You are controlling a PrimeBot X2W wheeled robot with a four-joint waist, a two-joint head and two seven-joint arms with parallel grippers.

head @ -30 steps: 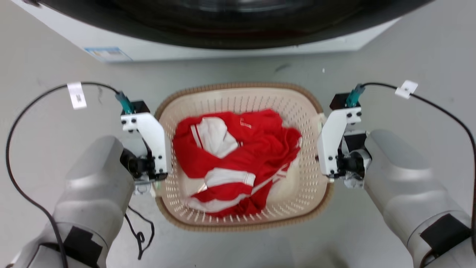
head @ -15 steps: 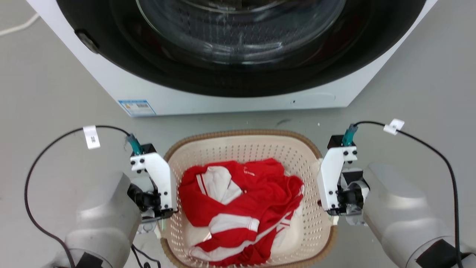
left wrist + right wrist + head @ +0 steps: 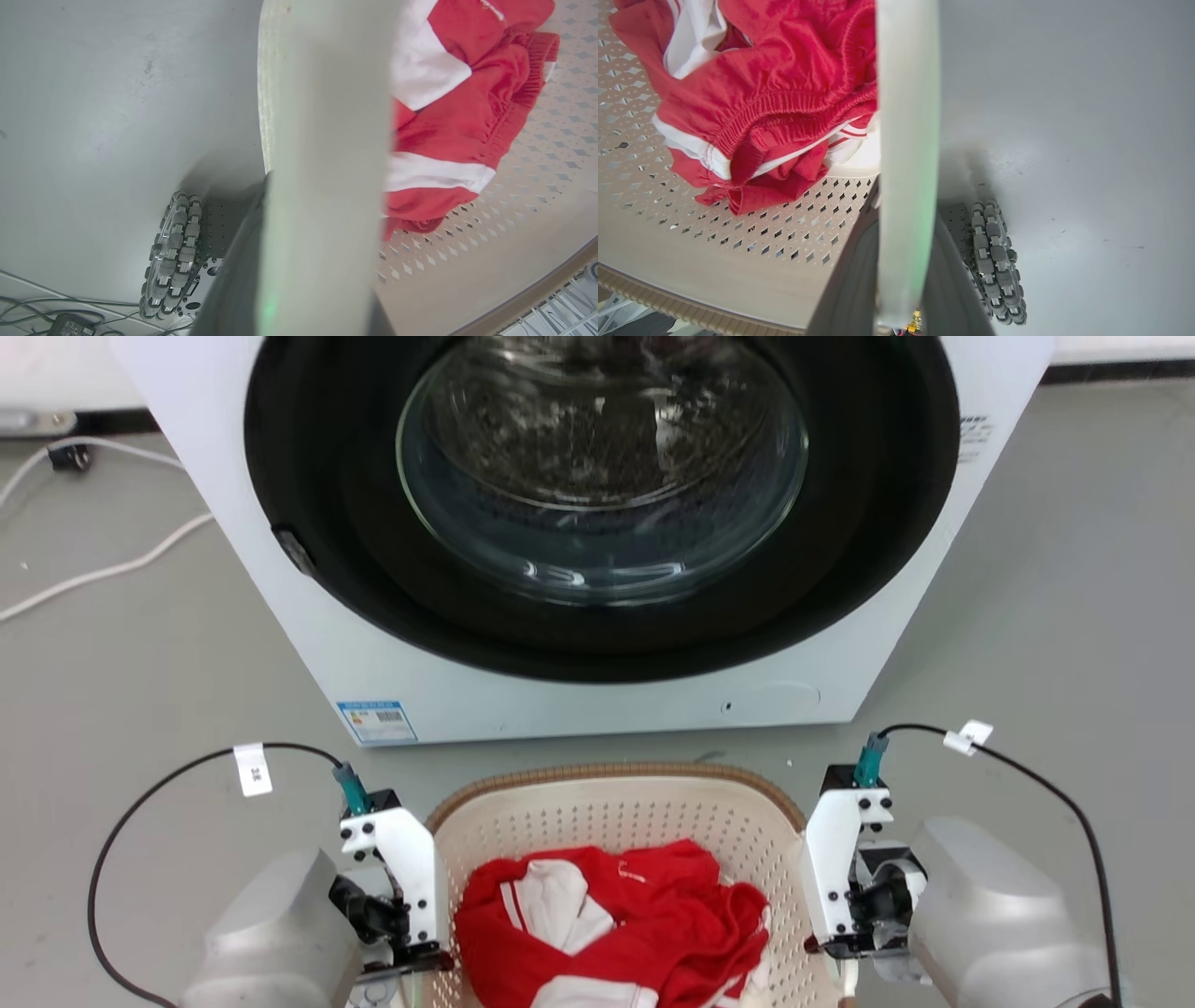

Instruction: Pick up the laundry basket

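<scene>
The laundry basket [image 3: 611,821] is cream perforated plastic with a brown woven rim, low in the head view, cut off by the bottom edge. A red and white garment [image 3: 672,933] lies crumpled inside it. My left gripper [image 3: 413,959] sits at the basket's left side and my right gripper [image 3: 834,947] at its right side. In the left wrist view the left gripper [image 3: 322,219] is shut on the white side handle [image 3: 322,116]. In the right wrist view the right gripper [image 3: 903,224] is shut on the other white handle [image 3: 906,107], a dark finger [image 3: 850,284] on each side.
A white front-loading washing machine [image 3: 579,709] with a round glass door stands just beyond the basket. White cables [image 3: 93,569] trail over the grey floor at the far left. My base's roller wheels [image 3: 175,261] [image 3: 994,266] show below the handles, beside a power adapter [image 3: 67,324].
The whole head picture has shifted down, so the camera has moved: much more of the washing machine shows. Both grippers keep their hold at the basket's sides.
</scene>
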